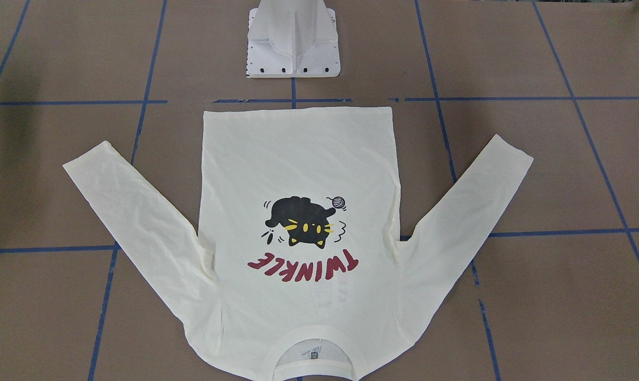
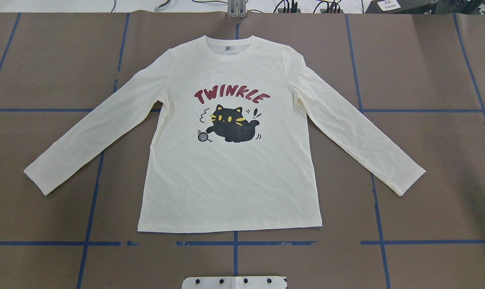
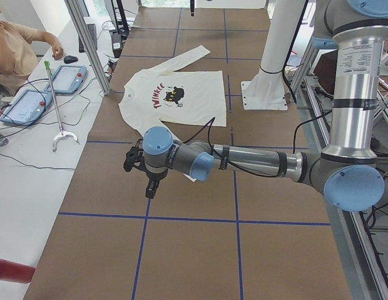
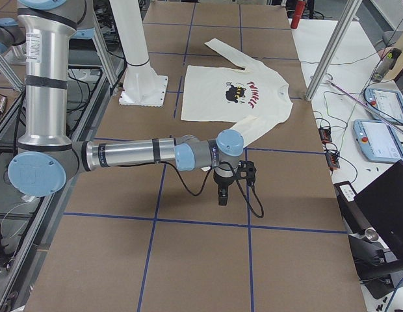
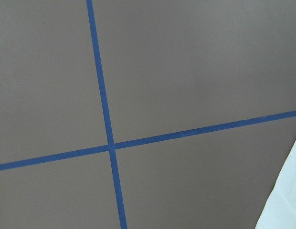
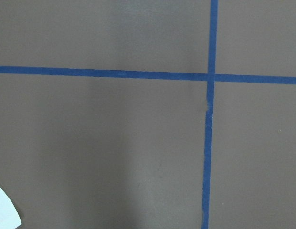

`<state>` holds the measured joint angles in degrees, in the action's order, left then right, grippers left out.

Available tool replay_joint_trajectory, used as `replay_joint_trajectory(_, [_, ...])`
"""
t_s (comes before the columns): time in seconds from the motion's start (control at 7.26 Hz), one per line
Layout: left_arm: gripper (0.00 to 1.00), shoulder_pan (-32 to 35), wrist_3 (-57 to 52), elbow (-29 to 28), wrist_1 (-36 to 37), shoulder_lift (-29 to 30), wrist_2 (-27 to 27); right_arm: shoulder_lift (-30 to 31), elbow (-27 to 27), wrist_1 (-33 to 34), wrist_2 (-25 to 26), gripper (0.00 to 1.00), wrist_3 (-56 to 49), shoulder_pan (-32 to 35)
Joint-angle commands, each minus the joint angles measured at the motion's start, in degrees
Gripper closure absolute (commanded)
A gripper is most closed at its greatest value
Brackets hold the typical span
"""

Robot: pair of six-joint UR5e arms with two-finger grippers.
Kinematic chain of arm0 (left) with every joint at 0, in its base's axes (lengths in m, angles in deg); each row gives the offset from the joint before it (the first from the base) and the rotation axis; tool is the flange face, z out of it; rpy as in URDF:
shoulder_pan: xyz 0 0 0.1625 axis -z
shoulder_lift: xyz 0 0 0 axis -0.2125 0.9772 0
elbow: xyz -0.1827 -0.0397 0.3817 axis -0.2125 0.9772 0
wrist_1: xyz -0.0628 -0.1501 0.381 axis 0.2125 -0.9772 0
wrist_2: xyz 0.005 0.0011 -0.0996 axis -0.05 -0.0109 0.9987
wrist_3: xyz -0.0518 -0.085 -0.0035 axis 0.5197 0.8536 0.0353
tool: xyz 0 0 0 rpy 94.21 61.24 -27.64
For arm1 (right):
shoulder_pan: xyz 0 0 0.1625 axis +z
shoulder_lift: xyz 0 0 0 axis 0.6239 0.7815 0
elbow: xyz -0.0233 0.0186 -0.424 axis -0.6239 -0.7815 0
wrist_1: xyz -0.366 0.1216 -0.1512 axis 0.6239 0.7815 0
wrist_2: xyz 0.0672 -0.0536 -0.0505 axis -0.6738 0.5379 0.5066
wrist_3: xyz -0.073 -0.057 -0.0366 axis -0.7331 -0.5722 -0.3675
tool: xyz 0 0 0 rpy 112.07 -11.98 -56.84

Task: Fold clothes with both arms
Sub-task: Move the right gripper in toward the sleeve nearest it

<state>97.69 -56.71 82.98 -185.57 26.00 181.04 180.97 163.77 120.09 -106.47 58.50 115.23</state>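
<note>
counting one cream t-shirt (image 2: 230, 176) and two arms. lying flat and face up in the middle of the brown counter (image 2: 427, 72), with both long sleeves spreading outward and the collar pointing away from the white pedestal (image 1: 293, 47). crossing the counter as a grid: blue tape lines (image 2: 234, 243). standing alongside: a white desk (image 3: 31, 181). reaching low and level over bare counter, each near one sleeve cuff: left arm (image 3: 256, 164), right arm (image 4: 136, 154). pointing the jaws downward; holding them wide open.
</note>
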Motion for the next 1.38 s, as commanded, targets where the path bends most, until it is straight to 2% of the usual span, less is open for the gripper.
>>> replay_joint_trajectory(0.0, [0.00, -0.8, 0.0, -1.8, -5.7, -0.6, -0.4, -1.2, -1.3, -10.9, 0.0, 0.00, 9.9, -8.2])
replay_joint_trajectory(0.14, [0.00, -1.8, 0.0, -2.8, -10.4, -0.9, 0.0, -1.5, -1.8, -17.2, 0.7, 0.00, 19.9, -12.6])
replay_joint_trajectory(0.28, [0.00, -2.0, 0.1, -2.8, -11.0, -1.0, 0.8, -1.6, -1.9, -22.5, 4.6, 0.00, 30.7, -17.8])
replay_joint_trajectory(0.41, [0.00, -2.1, 0.1, -3.0, -11.0, -0.9, 0.9, -1.5, -1.7, -26.1, 6.2, 0.00, 38.9, -22.0])
replay_joint_trajectory(0.55, [0.00, -2.1, 0.2, -3.0, -11.0, -0.9, 1.0, -0.9, -1.7, -28.4, 6.2, 0.01, 42.6, -23.8])
replay_joint_trajectory(0.96, [0.00, -2.1, 0.3, -3.0, -11.2, -0.9, 1.0, 0.9, -1.8, -28.8, 6.0, 0.28, 46.1, -26.3])
replay_joint_trajectory(1.24, [0.00, -2.1, 0.3, -2.9, -11.2, -0.9, 1.0, 2.0, -1.8, -28.7, 5.6, 0.34, 46.6, -26.5])
